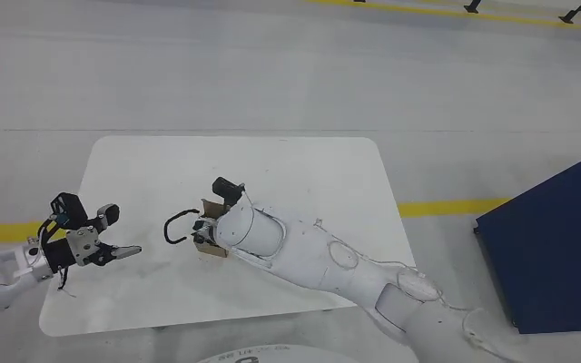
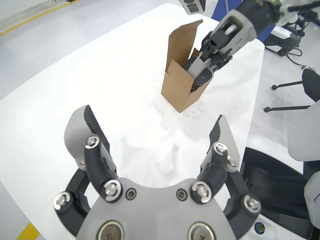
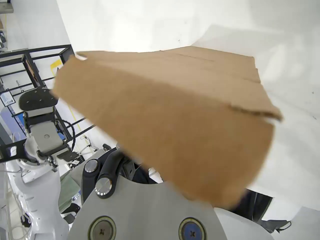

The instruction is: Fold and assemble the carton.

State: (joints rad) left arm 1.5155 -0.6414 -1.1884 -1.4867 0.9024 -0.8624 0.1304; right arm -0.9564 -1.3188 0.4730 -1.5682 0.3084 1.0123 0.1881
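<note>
Top view: places the carton upright just 9 o'clock of the middle of the table. Looks squared up on its base, tall flap raised, top open; seemingly leaves closing and tucking to do. Reached into at the open top by the right gripper, fingers closed. Flanked at 9 o'clock, well apart, by the left gripper, spread wide and empty, near the table edge. Offers bare room from 12 to 2 o'clock.
</note>
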